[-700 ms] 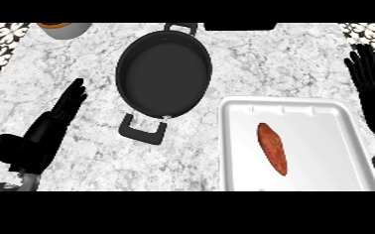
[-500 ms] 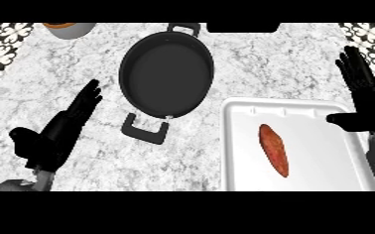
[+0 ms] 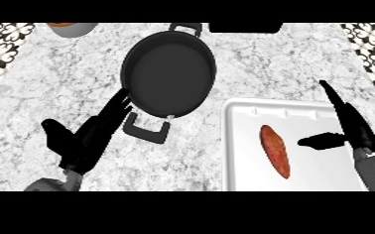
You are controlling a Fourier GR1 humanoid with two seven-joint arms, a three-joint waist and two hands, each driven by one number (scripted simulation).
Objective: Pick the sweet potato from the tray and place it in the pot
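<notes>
In the head view, the sweet potato (image 3: pixel 275 150) lay lengthwise in the white tray (image 3: pixel 242 144), untouched. The right hand (image 3: pixel 350 125) hovered at the tray's right side, fingers straight and thumb spread toward the potato, holding nothing. The left hand (image 3: pixel 92 135) was spread flat and empty on the table (image 3: pixel 66 74), its fingertips just beside the black pot (image 3: pixel 168 73) and its near handle. The tapered potato could roll or skid along the tray if the thumb nudged it before the fingers closed. The left hand sat close enough to knock the pot.
</notes>
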